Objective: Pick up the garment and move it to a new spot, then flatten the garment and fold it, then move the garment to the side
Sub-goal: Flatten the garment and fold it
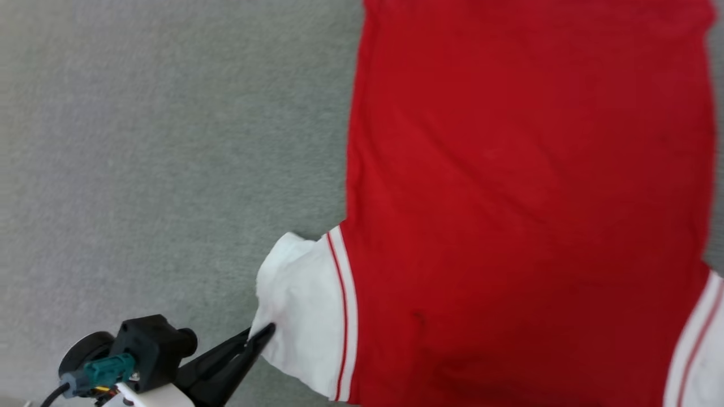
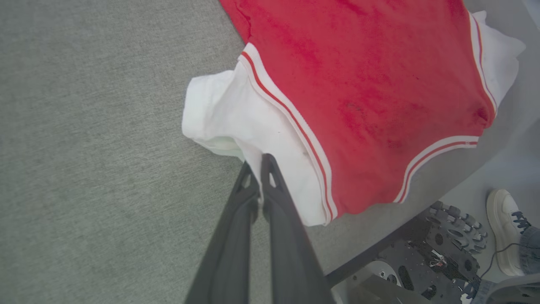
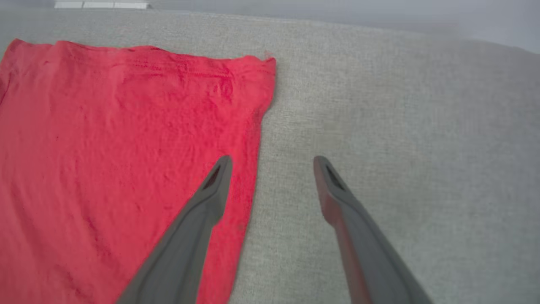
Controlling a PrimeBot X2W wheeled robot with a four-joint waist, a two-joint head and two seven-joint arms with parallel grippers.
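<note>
Red jersey cloth with white sleeves: the garment (image 1: 526,198) lies spread on the grey, felt-like desk (image 1: 141,169), plain side up with no numerals showing.

**Head view.** The shoulders lie toward the desk's near edge. The left pincer (image 1: 261,334) is closed on the outer edge of the white sleeve (image 1: 300,305), which is bunched rather than flat. The step in hand appears to be flattening.
- Draw the sleeve outward, away from the red body and low over the desk, until its folds open.
- Release only once the striped seam lies straight.
- Avoid lifting. A high pull would probably drag the body cloth and raise new creases.

**Left wrist view.** Both fingers are pressed together with white cloth pinched between them. The sleeve's free end is doubled under itself. The garment's shoulder edge lies near the desk's near edge. Below that edge is a pale floor (image 2: 519,139), with the robot's dark base (image 2: 438,249) and a person's white shoe (image 2: 502,228) on it. Keep the pull parallel to this edge so that no cloth slides off it.

**Right wrist view.** The right pincer (image 3: 272,162) stands wide open and holds nothing. One finger is over the garment's side edge and the other over bare desk. The hem corner (image 3: 265,63) curls slightly, well short of the desk's far edge. It may need a short outward tug.
</note>
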